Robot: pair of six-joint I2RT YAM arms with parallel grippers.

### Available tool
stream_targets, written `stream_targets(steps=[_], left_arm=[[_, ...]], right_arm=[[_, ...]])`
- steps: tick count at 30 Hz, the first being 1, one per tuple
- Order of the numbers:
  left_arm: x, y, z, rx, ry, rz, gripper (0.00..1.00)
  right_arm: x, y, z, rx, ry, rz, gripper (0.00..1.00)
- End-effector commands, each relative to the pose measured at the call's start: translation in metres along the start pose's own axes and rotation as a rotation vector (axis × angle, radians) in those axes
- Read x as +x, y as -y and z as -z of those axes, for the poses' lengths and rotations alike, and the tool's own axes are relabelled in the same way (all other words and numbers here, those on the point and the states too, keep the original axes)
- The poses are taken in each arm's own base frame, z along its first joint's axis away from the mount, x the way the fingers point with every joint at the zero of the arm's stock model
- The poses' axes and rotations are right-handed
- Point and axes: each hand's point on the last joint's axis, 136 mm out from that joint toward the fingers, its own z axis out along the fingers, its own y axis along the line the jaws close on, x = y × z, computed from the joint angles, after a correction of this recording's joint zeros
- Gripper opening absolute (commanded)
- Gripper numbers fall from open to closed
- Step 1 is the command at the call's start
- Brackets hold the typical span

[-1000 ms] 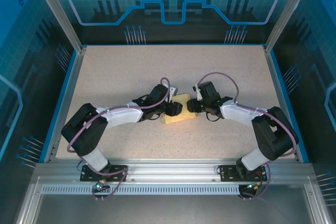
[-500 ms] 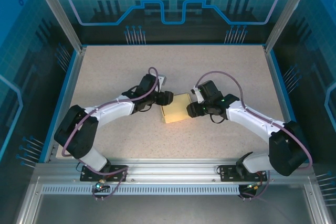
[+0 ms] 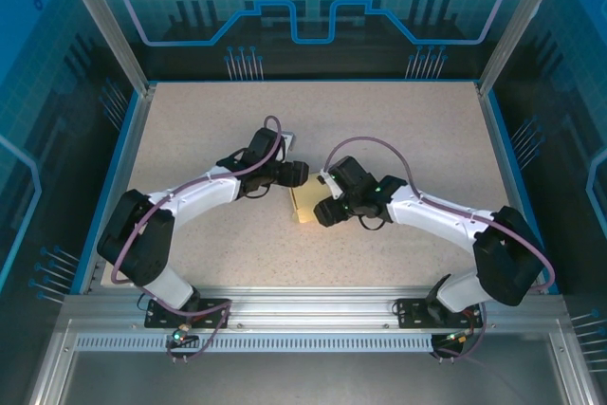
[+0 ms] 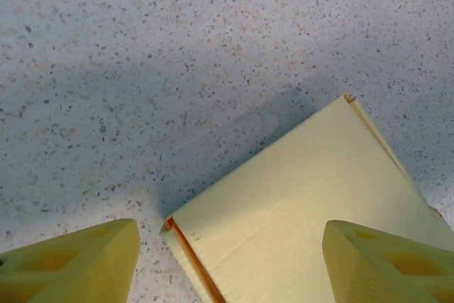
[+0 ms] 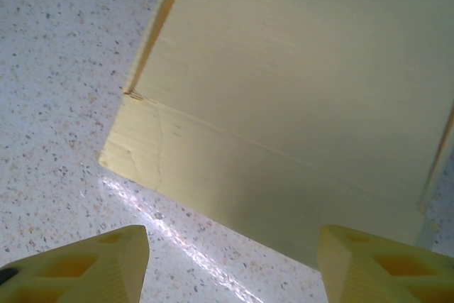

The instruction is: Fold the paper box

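Note:
The paper box (image 3: 303, 203) is a flat, pale yellow cardboard piece lying closed on the speckled table near its middle. My left gripper (image 3: 296, 174) hovers just behind its far left corner, open. In the left wrist view the box (image 4: 305, 218) lies below and between the spread yellow fingers (image 4: 78, 264), with a corner seam showing. My right gripper (image 3: 322, 211) is over the box's right part and hides most of it. It is open too. The right wrist view has the box (image 5: 284, 97) ahead of that gripper's fingertips (image 5: 383, 264), its creased front flap facing them.
The speckled tabletop (image 3: 209, 120) is bounded by a blue rim (image 3: 119, 177) on the left, right and far sides. Both arms bend inward from their bases at the near edge. There is free room all round the box.
My left gripper has lifted off the box and drawn back to the far left. The right gripper has swung left and nearer, over the box. Both jaws have widened.

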Motion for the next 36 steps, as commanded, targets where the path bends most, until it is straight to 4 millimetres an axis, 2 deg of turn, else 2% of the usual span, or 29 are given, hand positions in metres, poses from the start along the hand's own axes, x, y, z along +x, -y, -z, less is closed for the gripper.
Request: stream_targets(steps=[1, 8, 11, 22, 26, 29, 36], left_arm=[[0.005, -0.007, 0.0, -0.024, 0.01, 0.033, 0.72], [0.01, -0.021, -0.003, -0.064, 0.009, 0.059, 0.78], [0.003, -0.024, -0.003, -0.038, 0.036, 0.11, 0.78], [-0.019, -0.016, -0.015, 0.069, -0.033, 0.062, 0.77], [-0.026, -0.001, -0.024, 0.16, -0.068, 0.041, 0.77], [-0.023, 0.007, -0.034, 0.213, -0.111, 0.032, 0.77], [-0.004, 0.01, -0.054, 0.256, -0.238, 0.0, 0.75]], right_arm=[[-0.008, -0.014, -0.005, -0.018, 0.052, 0.019, 0.66], [-0.01, -0.019, 0.001, -0.018, 0.098, 0.035, 0.68], [-0.01, -0.017, 0.003, -0.008, 0.095, 0.032, 0.69], [-0.006, -0.016, 0.003, -0.059, 0.038, -0.125, 0.73], [0.003, -0.008, 0.001, -0.032, -0.016, -0.16, 0.73], [0.008, -0.007, -0.002, -0.074, -0.046, -0.188, 0.72], [0.01, -0.009, -0.011, -0.158, -0.097, -0.224, 0.7]])
